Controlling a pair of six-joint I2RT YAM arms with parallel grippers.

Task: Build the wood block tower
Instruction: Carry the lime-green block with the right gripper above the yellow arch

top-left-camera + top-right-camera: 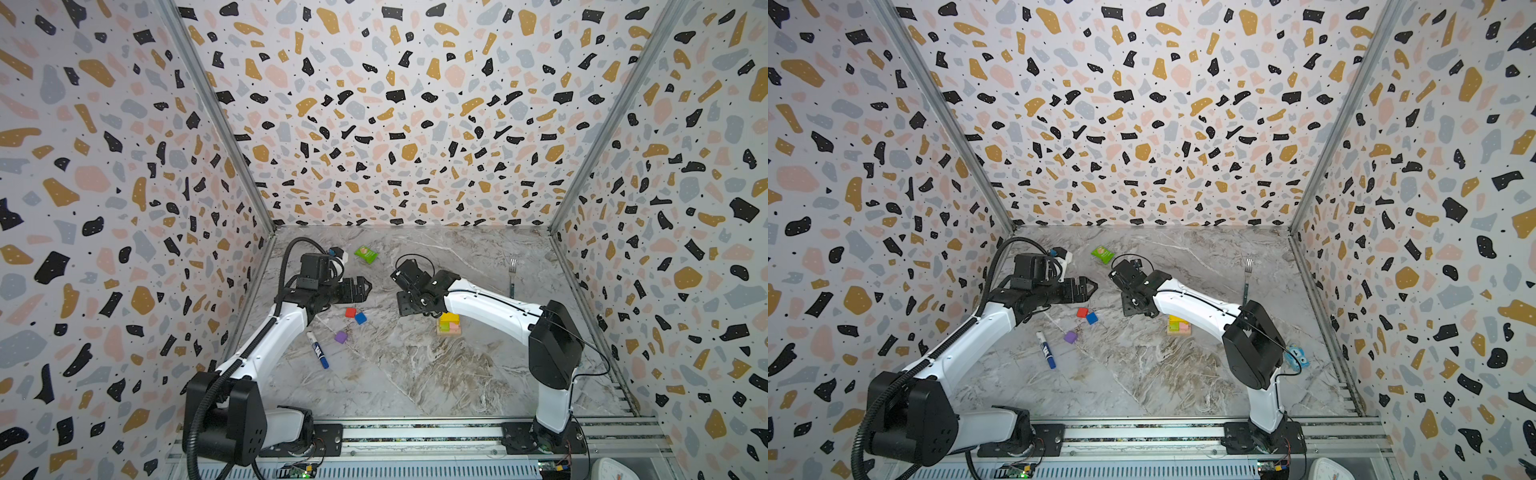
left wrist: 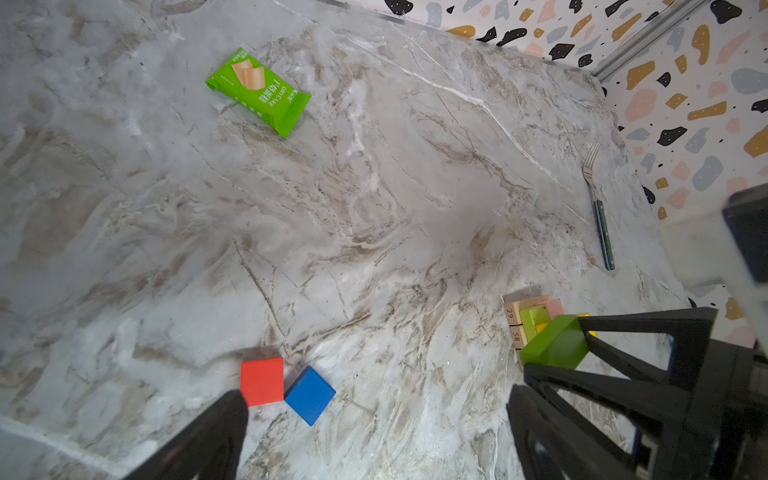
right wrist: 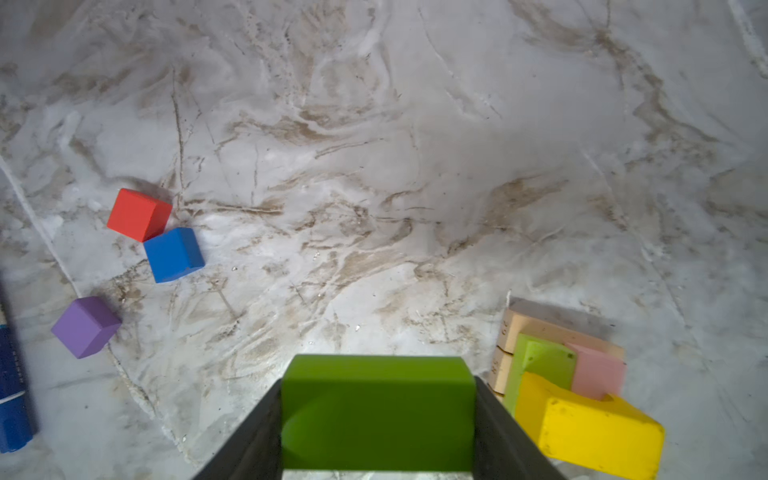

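The tower stands right of centre: tan bars lowest, a lime bar and a pink bar on them, a yellow arch on top. My right gripper is shut on a dark green block, held in the air just left of the tower. A red cube, a blue cube and a purple cube lie loose on the table. Above the red and blue cubes hovers my left gripper, open and holding nothing.
A blue-capped marker lies by the left arm, near the purple cube. A green packet is at the back, a fork at the back right. A small blue object sits behind the right arm's elbow. Patterned walls close three sides.
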